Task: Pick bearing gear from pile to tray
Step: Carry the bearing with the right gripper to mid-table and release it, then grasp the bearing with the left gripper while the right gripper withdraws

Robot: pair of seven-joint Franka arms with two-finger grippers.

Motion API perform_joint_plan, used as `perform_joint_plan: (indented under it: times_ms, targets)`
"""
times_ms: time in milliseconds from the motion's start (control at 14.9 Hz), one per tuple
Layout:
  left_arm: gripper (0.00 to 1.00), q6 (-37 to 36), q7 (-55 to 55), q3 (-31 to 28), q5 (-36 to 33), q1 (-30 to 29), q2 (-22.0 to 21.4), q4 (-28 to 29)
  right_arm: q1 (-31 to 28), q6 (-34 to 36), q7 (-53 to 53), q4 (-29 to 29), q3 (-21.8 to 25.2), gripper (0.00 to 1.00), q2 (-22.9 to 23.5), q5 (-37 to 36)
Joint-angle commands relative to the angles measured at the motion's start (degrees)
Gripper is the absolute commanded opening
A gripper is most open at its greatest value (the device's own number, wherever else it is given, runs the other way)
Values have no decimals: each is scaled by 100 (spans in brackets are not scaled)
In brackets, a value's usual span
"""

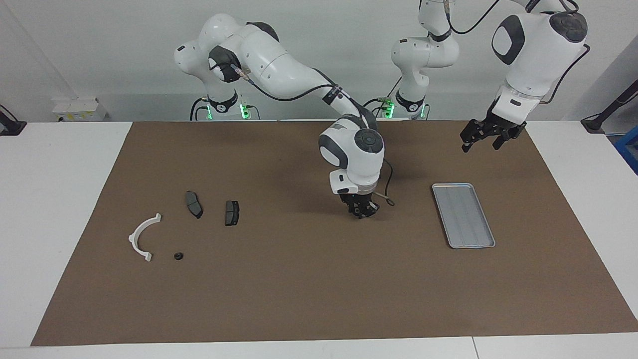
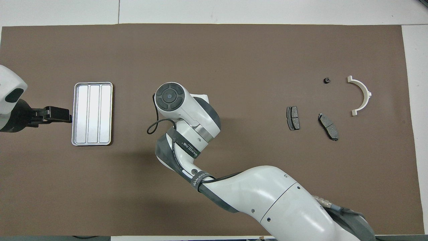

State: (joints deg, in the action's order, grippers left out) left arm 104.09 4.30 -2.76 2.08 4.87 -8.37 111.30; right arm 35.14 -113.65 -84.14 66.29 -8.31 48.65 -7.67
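Note:
The pile lies toward the right arm's end of the table. It holds a white half-ring bracket (image 1: 143, 237) (image 2: 361, 95), two dark brake pads (image 1: 194, 204) (image 1: 232, 212) and a small black round bearing gear (image 1: 177, 256) (image 2: 326, 80). The silver tray (image 1: 463, 215) (image 2: 92, 113) lies bare toward the left arm's end. My right gripper (image 1: 361, 212) hangs low over the mat between pile and tray. In the overhead view its own wrist hides it, and I cannot see anything in it. My left gripper (image 1: 482, 141) (image 2: 58, 113) waits open, raised over the mat beside the tray.
A brown mat (image 1: 299, 289) covers most of the white table (image 1: 55, 209). A black cable loop (image 1: 386, 197) hangs off the right wrist. The right arm's long forearm (image 2: 267, 201) covers much of the mat near the robots in the overhead view.

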Motion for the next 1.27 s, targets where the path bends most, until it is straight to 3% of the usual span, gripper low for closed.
perform_joint_plan:
  times_ms: [0,201,402,670,804,1072,1206]
  targets:
    - [100,200,-35,-32,30,13,-227,287,-156,709,-77,-351,-3,100,-31,-147]
    - [100,200,-17,-32,30,22,-227,287,-674,1571,877,-792,-65,100,-425,-60]
    - [100,235,27,-32,30,48,-227,287,-1490,2073,2764,-740,-56,100,-1084,204]
    - [100,455,527,100,-40,206,-87,155,-2659,2374,5446,-504,-21,100,-1306,117]
    - [100,455,1288,188,-198,591,351,-203,-3230,1998,6248,65,-21,100,-1515,108]
    - [99,594,2530,188,-260,1261,1432,-1031,-3926,417,6638,1902,-21,100,-2079,55]
    - [98,989,2776,188,-260,1463,1776,-1076,-4155,-138,6935,2221,-21,100,-2009,-50]
